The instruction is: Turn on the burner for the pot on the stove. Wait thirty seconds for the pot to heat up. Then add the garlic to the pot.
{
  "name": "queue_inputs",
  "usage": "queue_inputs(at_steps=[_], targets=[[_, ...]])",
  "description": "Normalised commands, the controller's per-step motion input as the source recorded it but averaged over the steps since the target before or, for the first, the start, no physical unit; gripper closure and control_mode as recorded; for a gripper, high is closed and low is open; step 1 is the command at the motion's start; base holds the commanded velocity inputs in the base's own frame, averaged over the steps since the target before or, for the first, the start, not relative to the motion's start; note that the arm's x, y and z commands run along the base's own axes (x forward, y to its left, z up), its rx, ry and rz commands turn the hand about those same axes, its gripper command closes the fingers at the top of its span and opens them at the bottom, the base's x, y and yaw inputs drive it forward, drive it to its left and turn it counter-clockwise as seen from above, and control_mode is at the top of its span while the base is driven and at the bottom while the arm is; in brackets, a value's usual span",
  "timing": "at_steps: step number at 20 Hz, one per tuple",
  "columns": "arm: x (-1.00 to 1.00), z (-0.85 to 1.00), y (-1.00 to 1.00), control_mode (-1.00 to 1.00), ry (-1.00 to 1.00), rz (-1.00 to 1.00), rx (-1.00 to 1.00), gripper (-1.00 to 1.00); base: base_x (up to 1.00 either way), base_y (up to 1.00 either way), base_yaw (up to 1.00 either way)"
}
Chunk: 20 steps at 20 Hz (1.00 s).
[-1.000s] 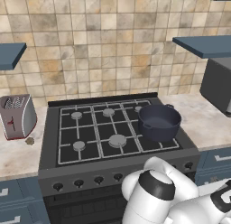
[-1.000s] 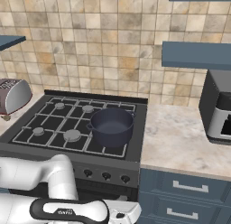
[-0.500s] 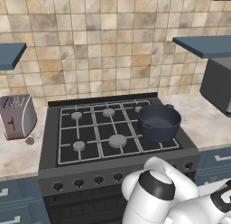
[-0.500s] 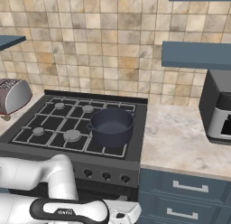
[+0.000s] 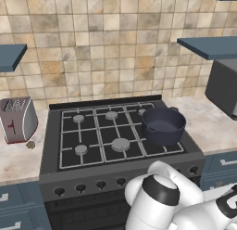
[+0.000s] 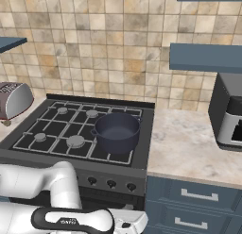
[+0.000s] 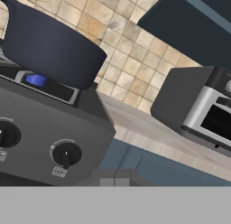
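We see the arm (image 5: 162,201) folded low before the stove (image 5: 120,152); claw state unclear. One pot (image 5: 163,125), one garlic (image 5: 31,144), one toaster (image 5: 17,119).

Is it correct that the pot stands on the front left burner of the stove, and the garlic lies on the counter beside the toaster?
Not quite. The pot stands on the stove's front right burner, as the left base view shows. The garlic does lie on the counter beside the toaster.
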Motion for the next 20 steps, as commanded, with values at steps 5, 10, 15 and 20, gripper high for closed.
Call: queue_inputs(at_steps=[5,10,15,20], targets=[[0.0,0.0,0.0,-1.0,0.0,0.0,0.0,1.0,0.0,0.0,0.0],[0.0,0.0,0.0,-1.0,0.0,0.0,0.0,1.0,0.0,0.0,0.0],[0.0,0.0,0.0,-1.0,0.0,0.0,0.0,1.0,0.0,0.0,0.0],[0.0,0.0,0.0,-1.0,0.0,0.0,0.0,1.0,0.0,0.0,0.0]])
